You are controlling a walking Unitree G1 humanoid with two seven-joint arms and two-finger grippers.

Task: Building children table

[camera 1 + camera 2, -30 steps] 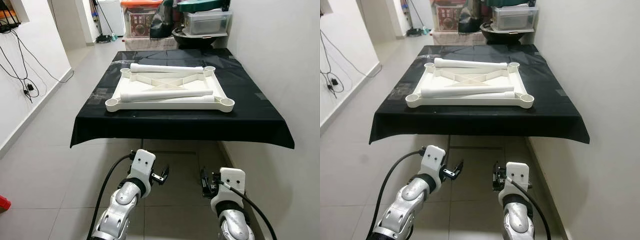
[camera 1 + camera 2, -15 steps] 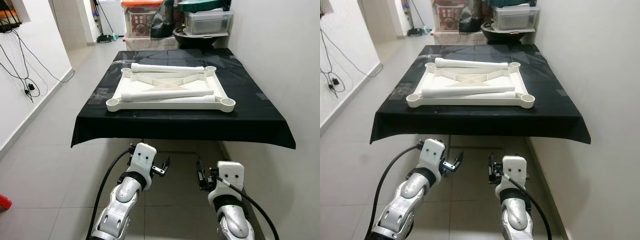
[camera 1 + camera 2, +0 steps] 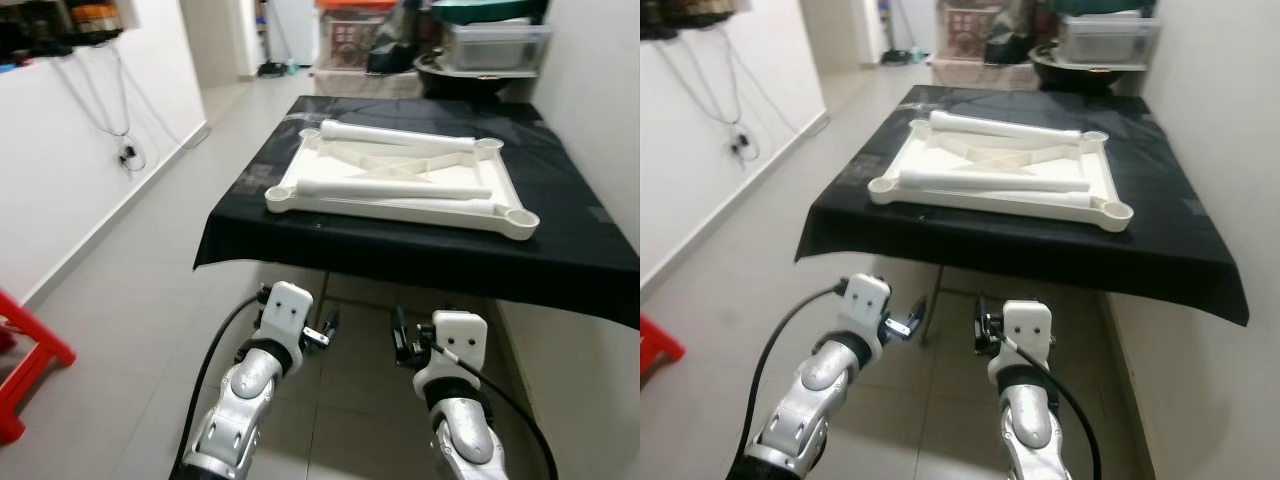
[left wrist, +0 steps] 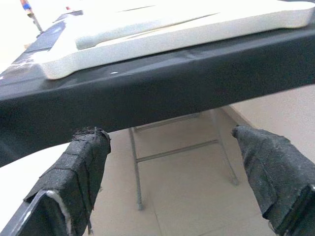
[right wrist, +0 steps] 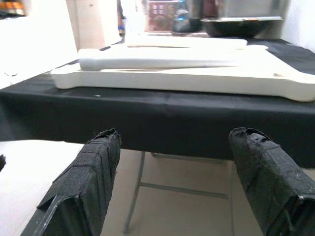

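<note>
Both grippers low before the black-covered surface, jaws open and empty.

The white tabletop (image 3: pixel 400 185) lies upside down on the surface (image 3: pixel 420 250), with loose legs (image 3: pixel 395 189) lying across it. The left gripper (image 3: pixel 322 333) and right gripper (image 3: pixel 400 345) hang below the near edge, above the tiled floor (image 3: pixel 120 330).

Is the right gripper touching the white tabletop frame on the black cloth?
Apart. In the left eye view the right gripper hangs below the cloth's edge, well short of the white tabletop frame; the right wrist view shows open jaws holding nothing.
</note>
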